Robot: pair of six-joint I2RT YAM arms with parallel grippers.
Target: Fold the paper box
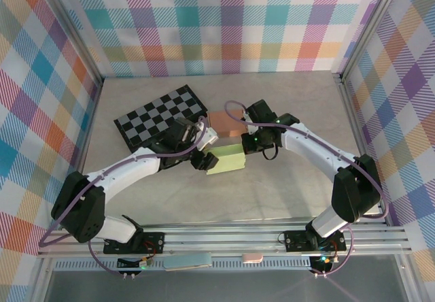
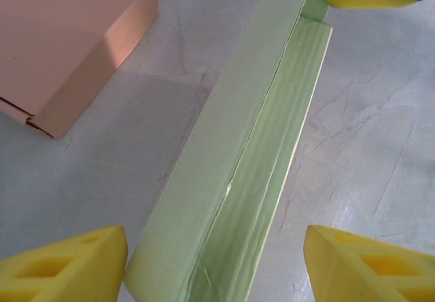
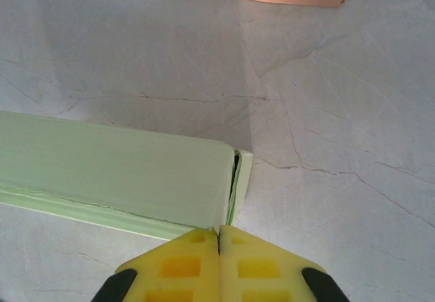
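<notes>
The pale green paper box (image 1: pixel 228 159) stands partly folded near the middle of the table. My left gripper (image 1: pixel 205 160) is at its left end. In the left wrist view the box (image 2: pixel 231 179) runs diagonally between my yellow fingertips (image 2: pixel 68 264). The left gripper (image 2: pixel 217 268) is open, with table showing on both sides of the box. My right gripper (image 1: pixel 247 144) is at the box's right end. In the right wrist view its pads (image 3: pixel 170 268) are pressed together, and the right gripper (image 3: pixel 219 237) touches the box's (image 3: pixel 115 173) end edge, where a thin side flap shows.
A salmon-pink box (image 1: pixel 228 122) sits just behind the green one, near both grippers. A folded checkerboard (image 1: pixel 160 117) lies at the back left. Checked walls and metal posts enclose the table; bare tabletop lies in front of the box.
</notes>
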